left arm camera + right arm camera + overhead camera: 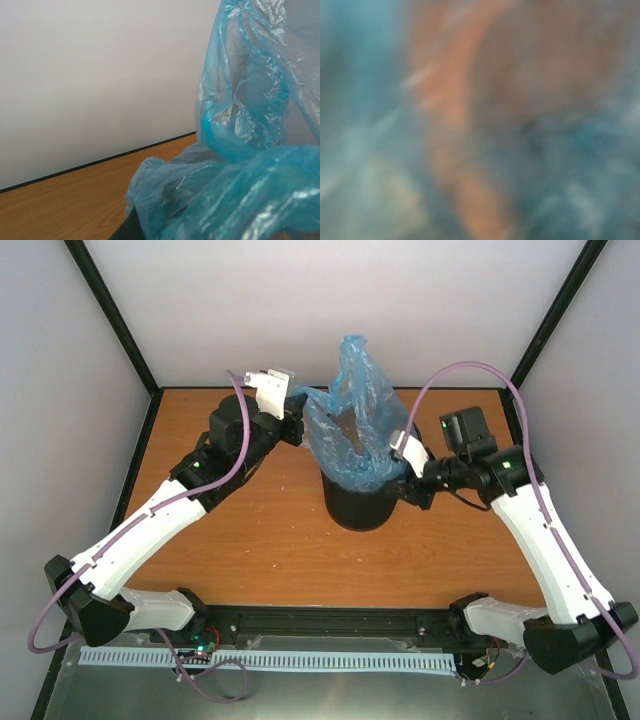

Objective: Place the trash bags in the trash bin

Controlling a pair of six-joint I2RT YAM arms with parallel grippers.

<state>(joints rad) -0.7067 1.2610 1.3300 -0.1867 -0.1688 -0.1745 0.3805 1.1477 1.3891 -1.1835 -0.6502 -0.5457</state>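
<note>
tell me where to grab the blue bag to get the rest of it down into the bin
Probably best to grip the bag by the crumpled peak standing above the bin, coming straight down from above. That peak is loose, upright and free, while the left end effector and right end effector sit at the film's two sides.

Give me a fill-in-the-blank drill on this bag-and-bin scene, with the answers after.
The trash bag is light ___. The trash bin beneath it is ___. The bag's top rises ___ the bin. The ___ wrist view is too blurred to read.
Missing: blue; black; above; right.
</note>
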